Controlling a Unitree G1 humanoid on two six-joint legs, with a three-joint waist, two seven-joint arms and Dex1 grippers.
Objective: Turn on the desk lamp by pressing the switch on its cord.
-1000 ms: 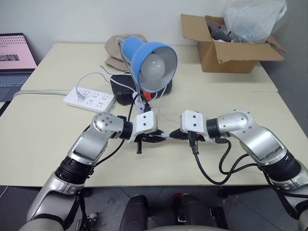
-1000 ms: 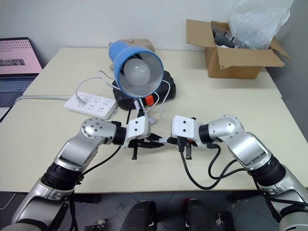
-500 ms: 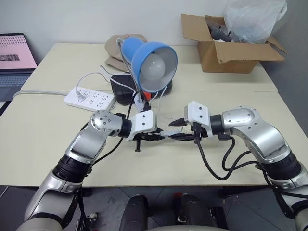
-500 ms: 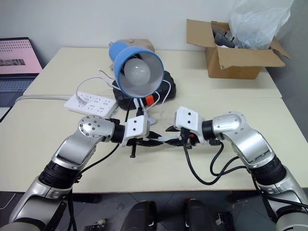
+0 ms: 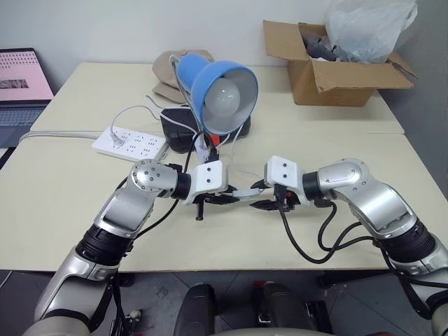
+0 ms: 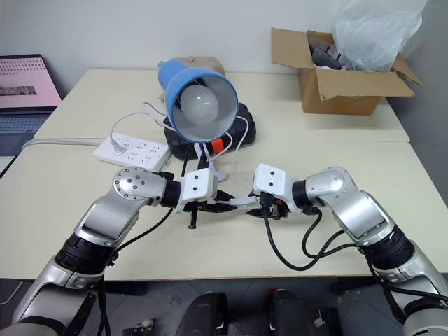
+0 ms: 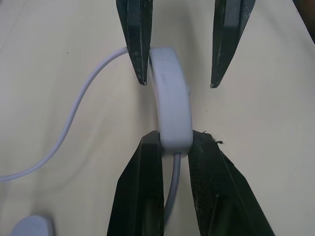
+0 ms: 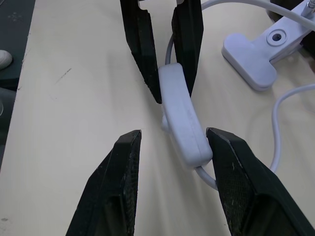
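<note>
The desk lamp (image 5: 222, 82) stands mid-table, its blue shade tipped toward me, and its white bulb (image 5: 225, 99) is not glowing. Its white clip foot (image 8: 256, 59) rests on the table. The thin white cord (image 7: 74, 113) runs to the white oblong switch (image 5: 245, 191), which is held just above the tabletop. My left gripper (image 5: 227, 197) is shut on one end of the switch (image 7: 170, 103). My right gripper (image 5: 257, 196) is open and faces it. Its fingers straddle the other end of the switch (image 8: 183, 118), and one finger (image 8: 221, 157) touches its side.
A white power strip (image 5: 131, 143) lies left of the lamp, with a black case (image 5: 175, 129) behind the lamp's neck. A cardboard box (image 5: 329, 73) holding a plastic bag stands at the back right. A laptop (image 5: 21, 84) sits at the far left.
My right gripper has gone from shut to open and now straddles the switch's free end. The left gripper has kept its hold on the switch in the same place.
</note>
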